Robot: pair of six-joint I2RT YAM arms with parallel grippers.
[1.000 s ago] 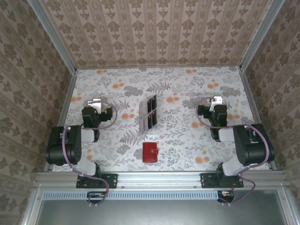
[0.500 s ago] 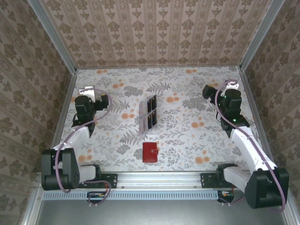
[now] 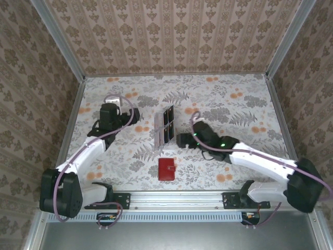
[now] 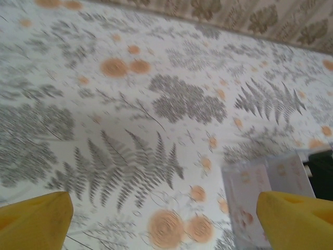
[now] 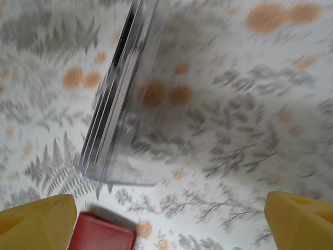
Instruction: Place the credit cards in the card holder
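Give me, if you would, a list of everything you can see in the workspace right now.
credit cards: several (exact number unclear), near-black, held in the rack at the middle of the table
rack: one, clear plastic, middle of the table, just beyond the wallet
wallet: one, red, closed, flat on the table near the front edge
table: one, pale floral cloth with orange spots
walls: three, beige patterned, left, back and right of the table
arms: two, black and white, bases at the near edge
left gripper: one, yellow fingertips, open, over bare cloth left of the rack
right gripper: one, yellow fingertips, open, close beside the rack's right side
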